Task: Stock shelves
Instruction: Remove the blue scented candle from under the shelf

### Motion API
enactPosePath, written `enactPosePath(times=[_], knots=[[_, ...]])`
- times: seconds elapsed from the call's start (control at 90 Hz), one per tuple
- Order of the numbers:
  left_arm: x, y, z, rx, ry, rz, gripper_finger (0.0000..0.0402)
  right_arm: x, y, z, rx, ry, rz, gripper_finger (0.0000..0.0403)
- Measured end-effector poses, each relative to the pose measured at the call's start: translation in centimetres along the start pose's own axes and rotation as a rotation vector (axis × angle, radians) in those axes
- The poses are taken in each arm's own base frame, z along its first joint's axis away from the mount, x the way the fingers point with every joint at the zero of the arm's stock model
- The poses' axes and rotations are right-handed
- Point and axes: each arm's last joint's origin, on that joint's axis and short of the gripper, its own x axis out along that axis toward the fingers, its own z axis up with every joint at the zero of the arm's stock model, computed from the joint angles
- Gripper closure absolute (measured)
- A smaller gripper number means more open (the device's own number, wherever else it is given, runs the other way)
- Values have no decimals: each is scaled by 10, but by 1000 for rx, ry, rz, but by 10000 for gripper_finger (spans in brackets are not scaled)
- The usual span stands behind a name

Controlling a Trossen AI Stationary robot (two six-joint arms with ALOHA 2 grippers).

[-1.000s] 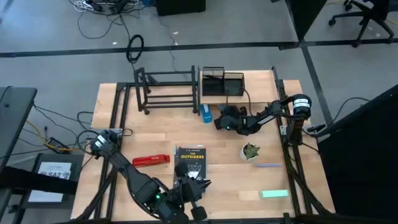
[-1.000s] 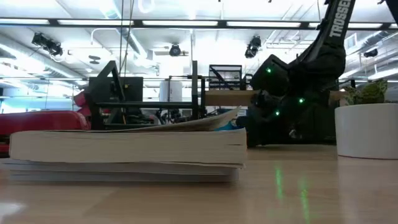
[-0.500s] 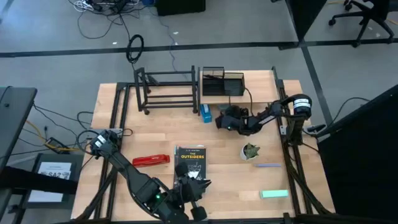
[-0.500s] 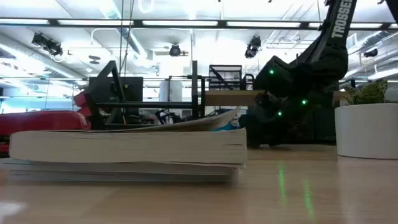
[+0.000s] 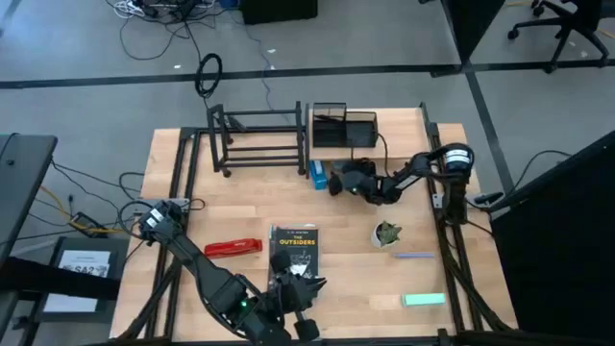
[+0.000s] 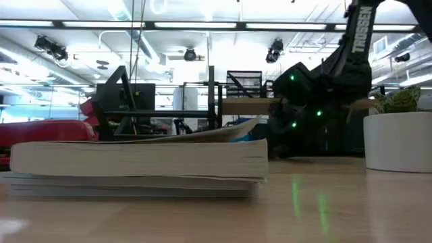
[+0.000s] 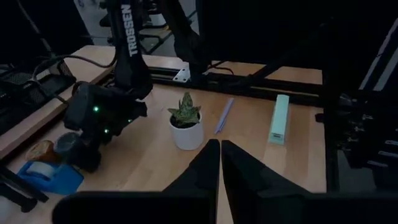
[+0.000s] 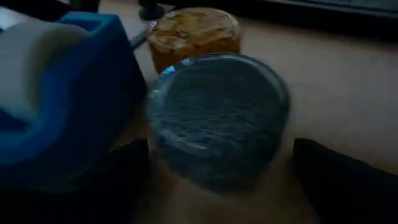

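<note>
My right gripper (image 5: pixel 338 181) stands open at the table's far middle, in front of the shelves: a black tube rack (image 5: pixel 259 139) and a wooden plank on black legs (image 6: pixel 244 106). Its fingers (image 8: pixel 339 180) stand on either side of a round clear-lidded jar (image 8: pixel 217 118) that rests upright on the table, with a small gap on each side. An orange-topped tin (image 8: pixel 194 32) and a blue tape dispenser (image 8: pixel 59 93) sit just beyond the jar. My left gripper (image 7: pixel 219 167) waits shut near the table's front edge, beside a book (image 5: pixel 294 248).
A black mesh organizer (image 5: pixel 344 125) sits on the plank. A red stapler (image 5: pixel 233 248), a small potted plant (image 5: pixel 387 234), a pen (image 5: pixel 415 256) and a pale green block (image 5: pixel 424 300) lie on the table's near half. Bare wood lies between the book and the rack.
My right gripper has opened and shifted a little toward the table's far edge, staying low at the jar. The jar stands on the table between its fingers.
</note>
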Motion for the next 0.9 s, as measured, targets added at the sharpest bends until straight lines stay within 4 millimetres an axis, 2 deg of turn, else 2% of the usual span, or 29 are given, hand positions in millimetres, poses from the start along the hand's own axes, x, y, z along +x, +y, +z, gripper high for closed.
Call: enactPosePath(times=[0.256,0.644,0.9], knots=[[0,0,0,0,10,-15,402,2,2,-1,-118,-10,21,50],[0,0,0,3,10,-15,402,5,5,4,-281,14,235,57],[0,0,0,3,9,-15,402,3,10,3,-320,46,370,57]])
